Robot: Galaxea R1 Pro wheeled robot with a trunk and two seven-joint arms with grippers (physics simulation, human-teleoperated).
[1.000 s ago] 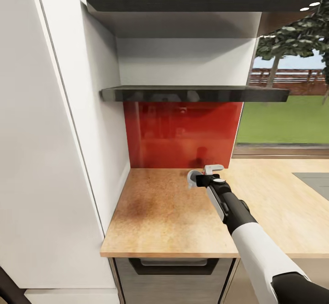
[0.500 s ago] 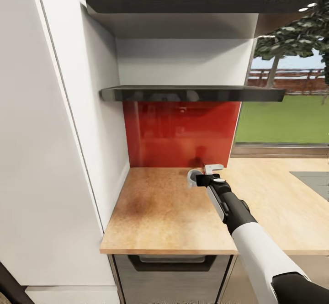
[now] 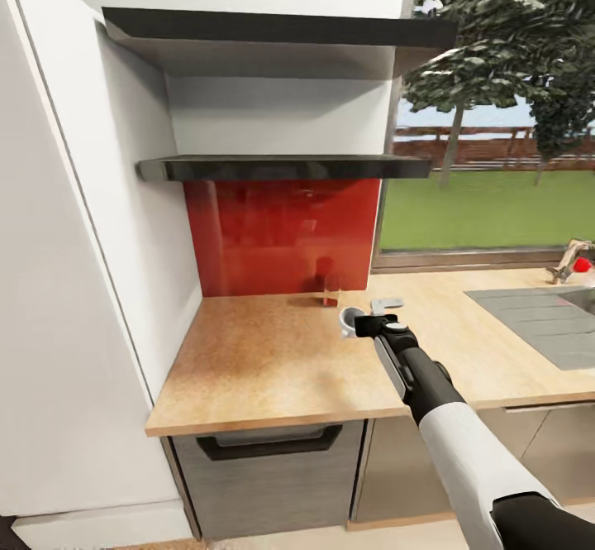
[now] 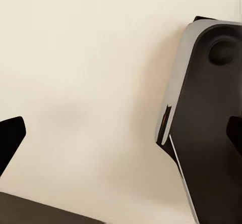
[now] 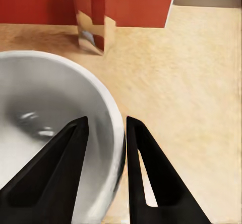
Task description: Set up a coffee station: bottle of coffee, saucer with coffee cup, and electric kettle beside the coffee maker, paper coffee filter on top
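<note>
The right gripper point(image 3: 364, 321) is closed on the rim of a small white round coffee cup point(image 3: 350, 319), one black finger point(image 5: 55, 176) inside the bowl and the other finger outside the wall, as the right wrist view shows. In the head view the cup hangs over the light beige wood-grain surface point(image 3: 264, 360), toward its far side, with the black-and-white right arm point(image 3: 446, 426) reaching in from the near right.

Just beyond the cup, against the glossy red backsplash panel point(image 3: 277, 236), stands a small clear glass tumbler point(image 3: 331, 290) on the surface. Above the panel run two dark flat shelves point(image 3: 281, 168), one over the other, set into a white wall unit. Below the surface is a grey drawer front with a black recessed handle point(image 3: 268, 444).

To the right the surface carries a grey sink drainer point(image 3: 537, 322) with a metal tap point(image 3: 570, 256) at its far edge, under a window onto grass and trees.

The left wrist view looks on a plain cream surface and a dark, grey-edged curved panel point(image 4: 201, 133); the left gripper is wide open.
</note>
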